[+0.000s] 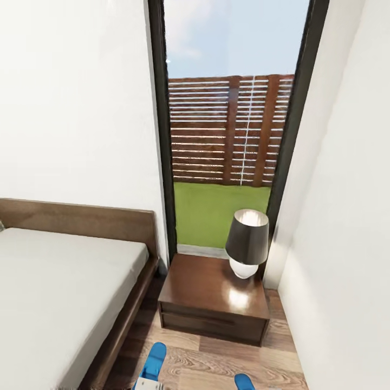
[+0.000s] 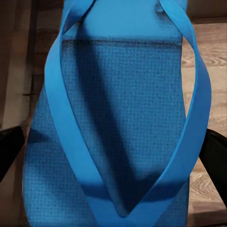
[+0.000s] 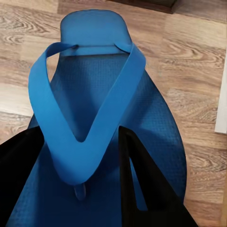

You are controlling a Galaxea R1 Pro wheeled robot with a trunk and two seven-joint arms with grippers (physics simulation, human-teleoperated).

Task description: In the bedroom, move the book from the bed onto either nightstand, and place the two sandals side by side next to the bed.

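Observation:
Each wrist view is close on one bright blue sandal. In the left wrist view a sandal (image 2: 118, 118) lies between my left gripper's (image 2: 113, 151) black fingers (image 2: 9, 149), which press on its two long edges. In the right wrist view my right gripper (image 3: 80, 175) is shut on the other sandal (image 3: 101, 109), the V of its strap between the fingers (image 3: 142, 189). The head view has both sandals (image 1: 153, 362) (image 1: 244, 382) low over the wood floor, in front of the nightstand (image 1: 208, 287) and right of the bed (image 1: 65, 292). The book is out of view.
A lamp (image 1: 247, 242) with a dark shade stands on the back right of the nightstand top. Behind it is a tall dark-framed window (image 1: 227, 135) onto grass and a slatted fence. A white wall (image 1: 346, 244) closes the right side, leaving a narrow strip of floor (image 1: 200, 363).

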